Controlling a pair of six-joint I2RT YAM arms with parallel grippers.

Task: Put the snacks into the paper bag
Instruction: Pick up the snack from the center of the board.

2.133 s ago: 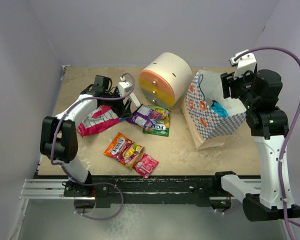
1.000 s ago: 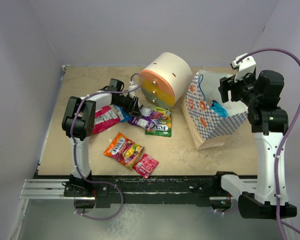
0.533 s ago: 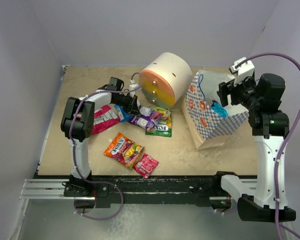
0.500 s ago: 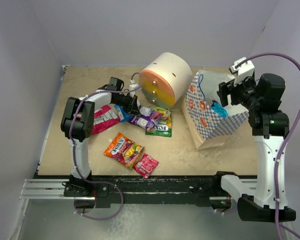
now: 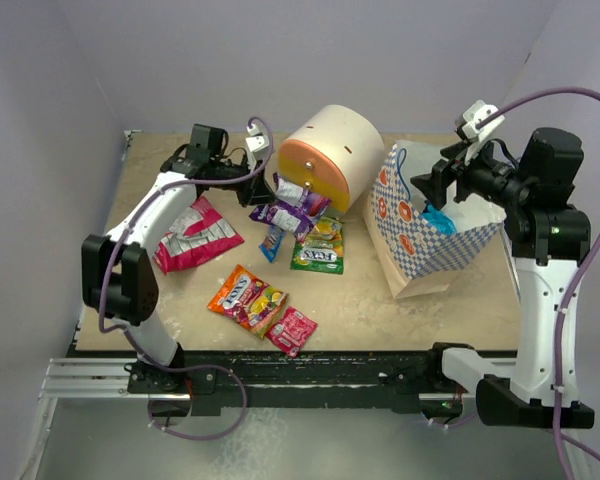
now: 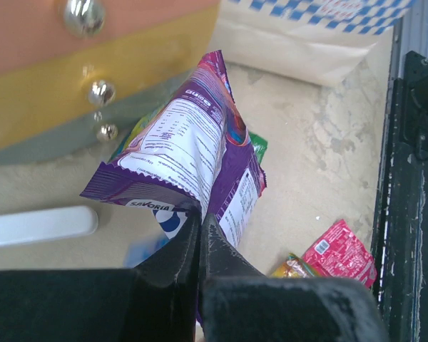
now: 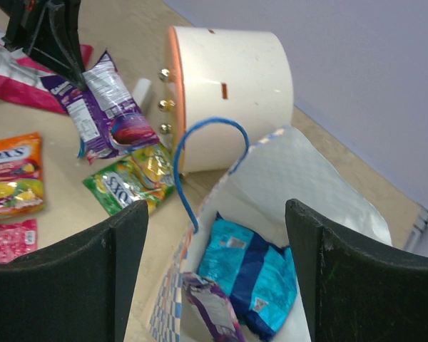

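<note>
— What is altered at the left tool (image 6: 200, 231)?

— It is now shut tight on the lower edge of the purple packet (image 6: 192, 142); a second ago it was still wide open, low over the pile. The packet is raised off the worktop (image 5: 380, 310) and hangs just in front of the round drawer unit (image 5: 330, 160). A small blue packet (image 5: 271, 240) lies below it, shifted from where it lay a moment ago.

— What is meant by that for the task?

— One more snack is judged secured, and a carry to the right, to the paper bag (image 5: 420, 250), is what remains for it. The bag stands open at the right of the worktop, with a turquoise packet (image 7: 250, 278) already inside. The green packet (image 5: 317, 250), the orange packet (image 5: 245, 297), the pink packet (image 5: 293, 331) and the red-and-silver packet (image 5: 195, 235) are still to be collected.

— How are the arms posed?

— The left arm is reached far across the left side, its elbel raised and its wrist turned toward the drawer unit. The right arm is held upright with its forearm bent leftward. The right tool (image 7: 215, 205) is spread wide above the bag's mouth, and nothing is held in it.
</note>
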